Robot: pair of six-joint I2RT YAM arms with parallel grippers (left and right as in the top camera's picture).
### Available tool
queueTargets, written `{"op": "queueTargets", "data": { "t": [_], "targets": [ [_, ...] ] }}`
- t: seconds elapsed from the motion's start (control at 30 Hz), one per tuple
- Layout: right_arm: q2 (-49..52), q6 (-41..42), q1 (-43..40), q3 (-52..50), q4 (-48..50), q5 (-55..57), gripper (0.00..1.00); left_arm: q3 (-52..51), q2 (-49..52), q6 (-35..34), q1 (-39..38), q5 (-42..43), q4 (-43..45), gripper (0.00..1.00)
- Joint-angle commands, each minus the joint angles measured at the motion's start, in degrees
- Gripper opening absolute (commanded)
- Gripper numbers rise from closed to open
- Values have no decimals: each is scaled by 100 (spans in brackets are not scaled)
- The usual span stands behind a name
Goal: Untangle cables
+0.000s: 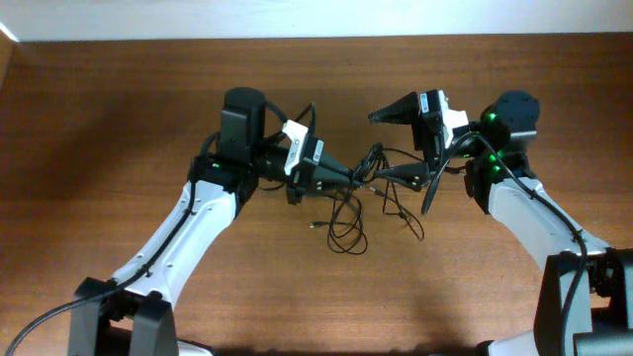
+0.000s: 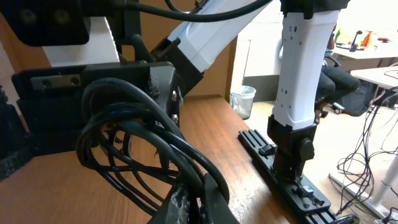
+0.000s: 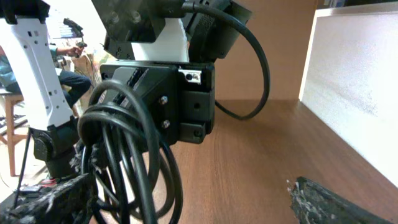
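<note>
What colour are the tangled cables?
Black. The cables show best in the overhead view, against the brown table.

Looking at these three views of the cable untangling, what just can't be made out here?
Overhead: how the thin black flexible cables cross each other. The strands are too fine, they overlap, and they lie partly under the left gripper.
Left wrist: the left gripper's fingertips, cut off by the bottom edge and covered by blurred cable loops.
Right wrist: the cables' plug ends, since the loops run off the bottom edge. The open right gripper has its fingers cropped there too.

surface: brown wooden table (image 1: pixel 119 119) | on it: tangled thin black cables (image 1: pixel 346 225)
</note>
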Motion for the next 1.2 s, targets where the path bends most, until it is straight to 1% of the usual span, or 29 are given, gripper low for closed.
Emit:
{"op": "queueTargets", "data": {
  "t": [0.0,0.03,0.07,0.1,0.27,0.33,0.37,0.4,0.47,0.53,0.57,0.73,0.8,0.83,0.87,0.9,0.93,1.0,1.03,1.07,1.1,1.13,1.17],
  "targets": [
    [-111,42,42,35,24,-90,58,26,116,116,-94,-144,33,0],
    [-111,42,39,35,22,-92,29,26,120,118,-111,-168,35,0],
    [-111,42,39,35,22,-92,11,26,120,114,-129,-166,70,0],
    [-111,42,42,35,20,-92,4,26,120,116,-146,-168,133,0],
    [-111,44,39,35,20,-92,4,26,120,116,-155,-210,382,0],
    [-111,44,37,35,20,-92,4,26,120,111,-155,-588,374,0],
    [-111,42,33,35,20,-92,4,26,120,111,-155,-658,376,19],
    [-111,44,9,35,22,-90,4,26,120,111,-155,-693,363,99],
    [-111,46,-105,35,20,-70,4,26,120,111,-151,-791,68,99],
    [-111,396,-391,35,33,278,4,26,120,111,-151,-1303,-332,99],
    [-111,525,-492,35,96,295,4,26,120,111,-151,-1364,-385,99],
    [-111,1211,-835,35,323,291,4,26,120,107,-168,-1978,-422,99],
    [-111,1246,-778,35,323,291,4,26,120,109,-313,-2035,-247,99],
    [-111,1244,-752,35,323,291,4,26,120,107,-380,-2197,-179,99],
    [-111,1244,-737,35,321,291,4,26,120,42,-463,-2479,-107,99],
    [-111,1246,-719,35,319,284,4,26,120,-289,-575,-3060,28,99],
    [-111,1246,-715,35,321,269,4,26,120,-546,-643,-3381,127,99],
    [-111,1263,-715,35,317,269,4,26,120,-999,-743,-3792,372,99],
    [-111,1290,-715,35,319,267,4,26,120,-1008,-769,-3783,439,91],
    [-111,1290,-715,35,319,254,4,26,120,-1008,-774,-3775,483,76],
    [-111,1290,-715,35,302,225,4,26,120,-1008,-774,-3777,487,64],
    [-111,1290,-715,35,302,173,4,26,120,-1008,-767,-3790,483,37],
    [-111,1290,-715,35,299,129,4,26,120,-1010,-767,-3797,483,25]
  ]
}}
